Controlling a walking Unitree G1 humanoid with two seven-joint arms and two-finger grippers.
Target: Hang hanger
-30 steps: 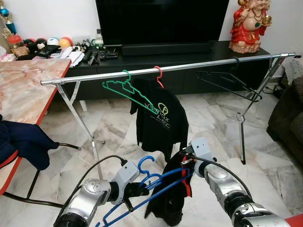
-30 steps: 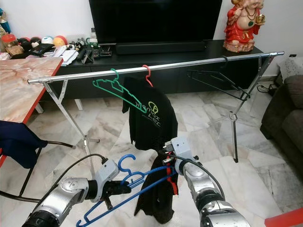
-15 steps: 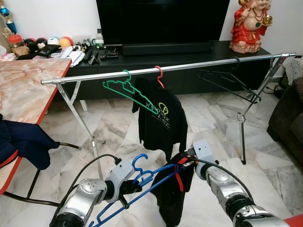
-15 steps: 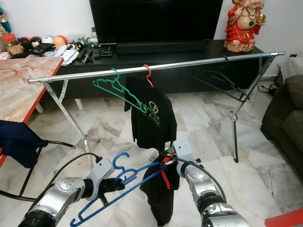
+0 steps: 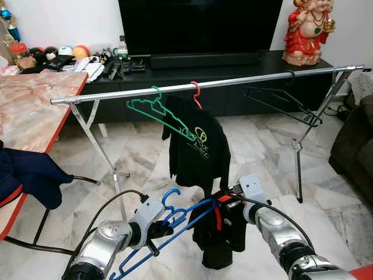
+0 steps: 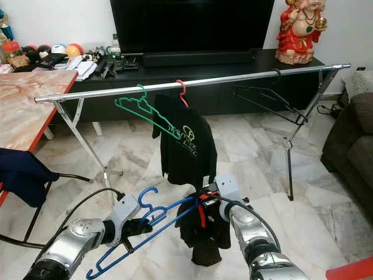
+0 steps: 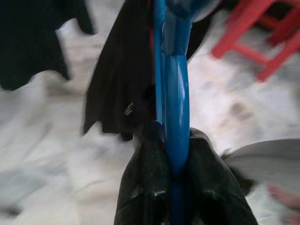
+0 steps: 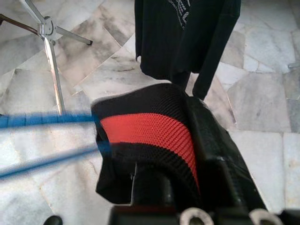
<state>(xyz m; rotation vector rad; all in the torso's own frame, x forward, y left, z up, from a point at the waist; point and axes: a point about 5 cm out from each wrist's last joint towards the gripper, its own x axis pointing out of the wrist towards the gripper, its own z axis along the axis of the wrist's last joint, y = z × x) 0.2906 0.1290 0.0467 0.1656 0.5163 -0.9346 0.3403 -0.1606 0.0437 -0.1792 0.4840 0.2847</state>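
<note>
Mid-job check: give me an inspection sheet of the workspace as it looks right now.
Surface: marble floor, nothing seen lying on it near the rack.
Job's things: blue hanger carrying black-and-red garment, held low, not on the rail.
Clutter: green hanger, black shirt on red hook, black hanger on the rail.
Grippers: left claw shut on the hanger near its hook; right claw shut on the garment's end.
Cables: black cable looping off the left arm.
Surroundings: TV cabinet, statue, table, sofa.
</note>
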